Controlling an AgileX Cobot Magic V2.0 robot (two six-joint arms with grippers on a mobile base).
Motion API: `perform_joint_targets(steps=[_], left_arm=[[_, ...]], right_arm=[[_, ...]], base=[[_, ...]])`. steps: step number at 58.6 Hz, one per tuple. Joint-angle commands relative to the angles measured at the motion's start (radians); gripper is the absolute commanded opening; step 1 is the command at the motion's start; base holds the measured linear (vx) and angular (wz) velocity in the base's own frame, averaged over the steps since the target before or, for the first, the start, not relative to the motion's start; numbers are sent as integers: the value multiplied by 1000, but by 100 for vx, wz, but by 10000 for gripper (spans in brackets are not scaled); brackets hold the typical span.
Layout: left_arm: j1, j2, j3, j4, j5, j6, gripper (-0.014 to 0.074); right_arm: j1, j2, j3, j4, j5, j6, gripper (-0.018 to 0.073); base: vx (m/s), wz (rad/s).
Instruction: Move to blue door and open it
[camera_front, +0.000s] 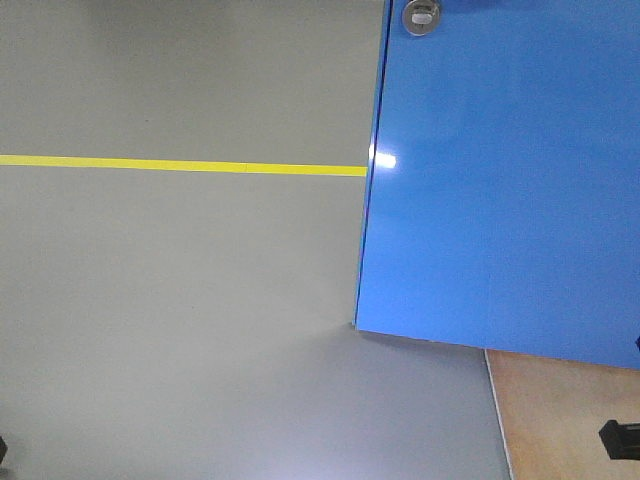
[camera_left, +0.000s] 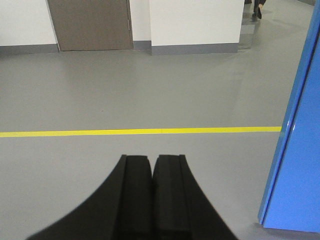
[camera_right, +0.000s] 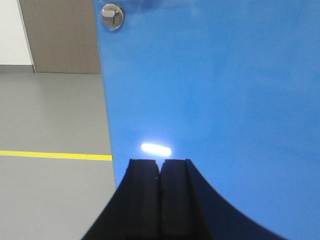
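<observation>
Crossing the grey floor (camera_front: 180, 330) from left to right in the front view, a thin yellow tape line (camera_front: 180, 164) runs level until it meets the tall glossy bright-blue door panel (camera_front: 510, 190), which fills the right half of that view. The door stands upright, long axis vertical, its free edge toward the left and its broad face toward the robot. A round silver thumb-turn lock (camera_front: 421, 15) sits near that edge at the top; no lever handle shows in any view.

The left end effector (camera_left: 152, 175) hangs over open floor, black fingers pressed together on nothing, with the door's edge off to its right. The right end effector (camera_right: 160, 177) points straight at the blue face, fingers likewise together and empty, the lock (camera_right: 112, 16) high to its left. How near it is to the panel I cannot tell.

The main risk, as I judge it: the handle lies above what the cameras cover, so a reach made from here would be blind and could strike the lock or slide off the glossy face. Driving the base further forward could push the right end effector into the panel.
</observation>
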Motion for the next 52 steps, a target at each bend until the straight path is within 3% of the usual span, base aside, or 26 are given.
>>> perform_joint_targets(steps=[1,52], left_arm=[[-7,-12,-26,-2,-85,-7,73],[-7,-12,-26,-2,-85,-7,73]], right_arm=[[-7,7,2,-7,-90,1,12],[-7,-32,2,-7,-94,1,12]], base=[[0,0],[0,0]])
